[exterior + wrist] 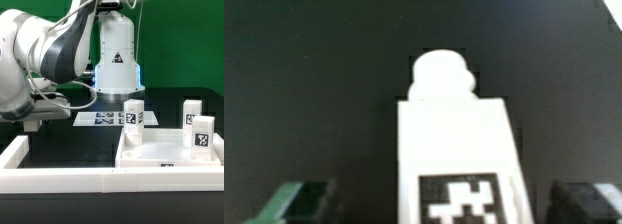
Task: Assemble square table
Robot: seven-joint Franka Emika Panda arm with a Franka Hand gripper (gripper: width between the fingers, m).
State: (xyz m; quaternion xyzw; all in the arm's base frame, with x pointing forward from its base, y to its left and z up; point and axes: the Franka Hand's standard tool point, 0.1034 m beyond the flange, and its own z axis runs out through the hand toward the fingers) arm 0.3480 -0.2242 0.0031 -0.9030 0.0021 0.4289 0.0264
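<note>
**TOOL WIDE ASTRIDE ONE LEG; SLAB AT LOWER RIGHT**

Locate the arm (45,55) in the upper left of the exterior view, elbow raised and forearm folded down toward the dark surface (70,140) at the left edge. Do not expect to make out the tool there, low in shadow.

Refer to the wrist view for the tool (441,200). Read it as wide, with one dark fingertip (295,200) to each side of a leg (452,140) and a strip of dark surface showing on both sides. Treat this leg as straddled, not gripped. Note the rounded peg (441,75) at its far end and the tag (461,200) at the end nearest the tool.

Count in the exterior view:
- One slab (160,160), lower right, white, with raised edges.
- Three standing legs: first upright leg (134,115) at the slab's rear left corner, second upright leg (191,112) at right centre, third upright leg (202,137) just below it.
- One marker board (100,118), flat, at centre, behind the slab.
- One border wall (40,175), low and white, across the whole front.

Do not assume the straddled leg to be one of those three; not determinable.
</note>
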